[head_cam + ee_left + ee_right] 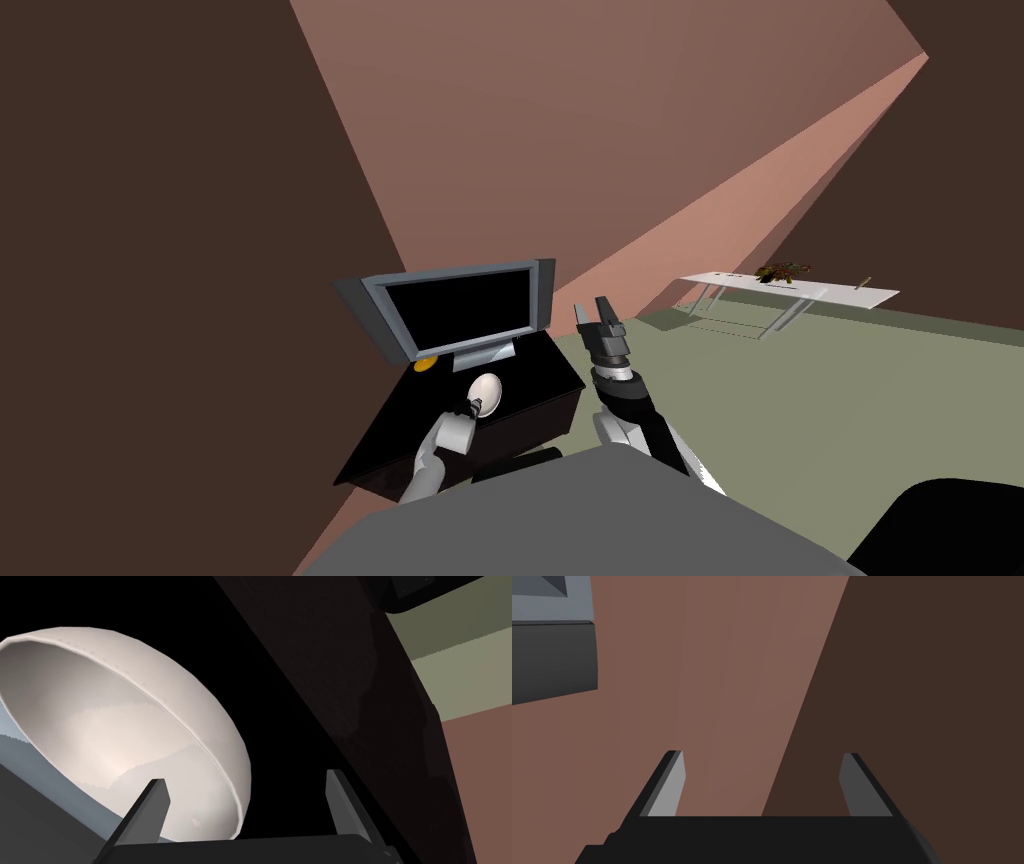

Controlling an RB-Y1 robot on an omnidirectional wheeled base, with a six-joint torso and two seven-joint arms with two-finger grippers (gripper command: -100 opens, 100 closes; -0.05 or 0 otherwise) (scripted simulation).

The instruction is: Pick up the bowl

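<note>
A white bowl sits on the black TV stand, in front of the screen. My left gripper is right at the bowl's near side. In the left wrist view the bowl looms large and tilted, and the left gripper is open. One finger stands in front of the bowl's inside and the other finger is outside it, with the rim between them. I cannot tell whether they touch it. My right gripper is raised beside the stand, open and empty.
A grey flat-screen TV stands at the back of the stand, with a small orange object by its base. Brown walls close in behind and to the left. Far right, a long white table carries a plant on olive floor.
</note>
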